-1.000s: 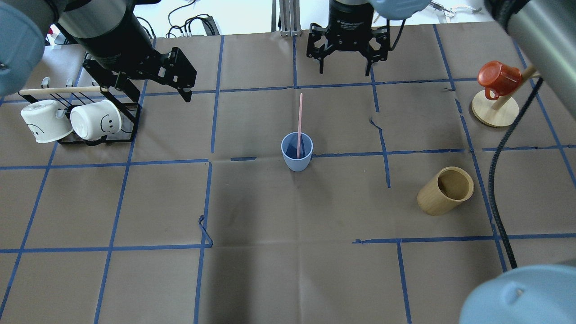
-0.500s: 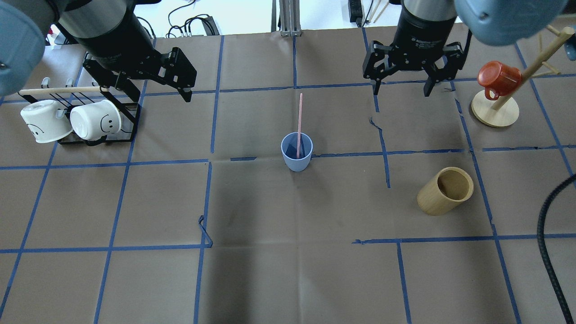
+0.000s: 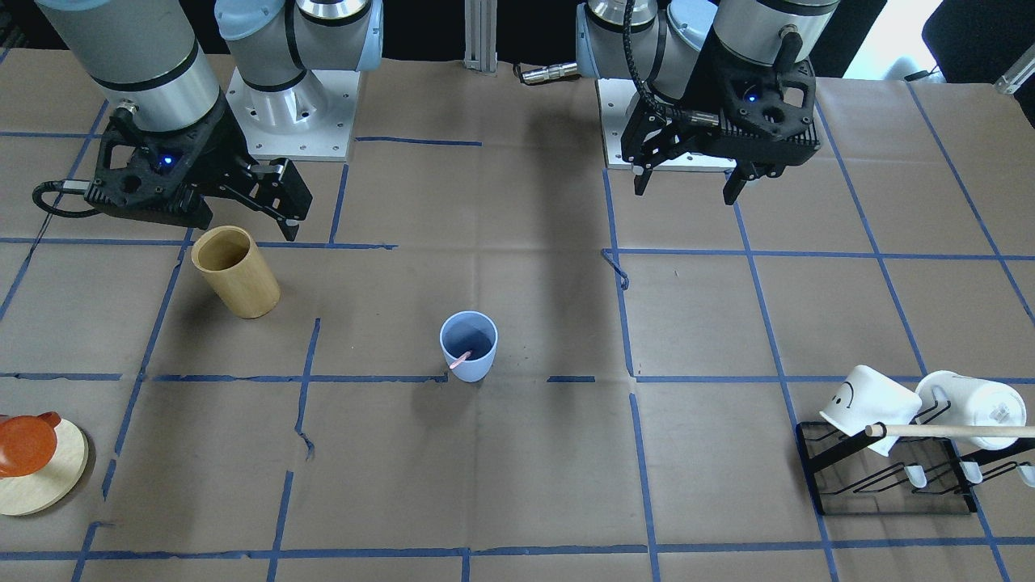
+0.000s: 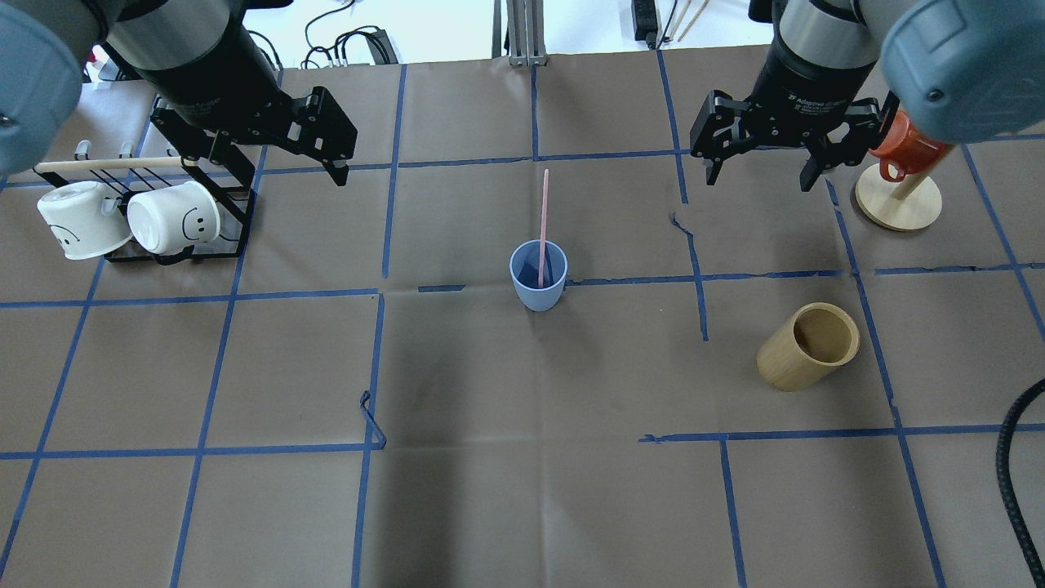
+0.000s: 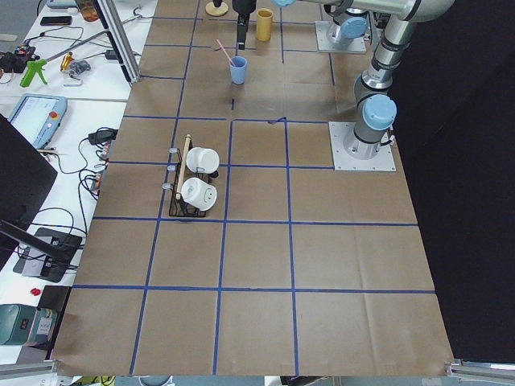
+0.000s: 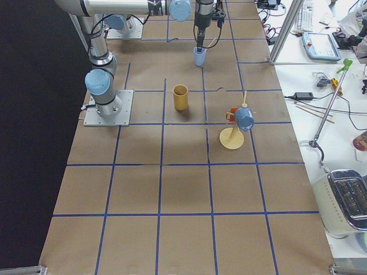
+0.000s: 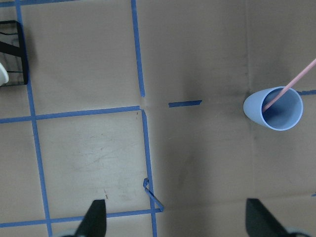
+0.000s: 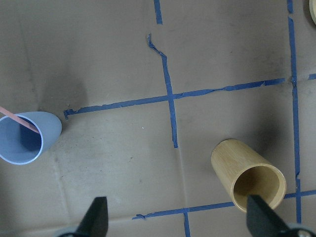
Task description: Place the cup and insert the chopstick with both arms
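Flanking the blue cup (image 4: pixel 539 292) stand bamboo cup (image 4: pixel 785 365) and mug rack (image 3: pixel 889 509).

The cup (image 4: pixel 539 296) is being shown in pale blue, the chopstick (image 4: pixel 544 208) in pink. The table (image 4: pixel 522 498) is being crossed by a blue tape grid over brown paper. Black smiley faces are being displayed on the white mugs (image 4: pixel 167 220).
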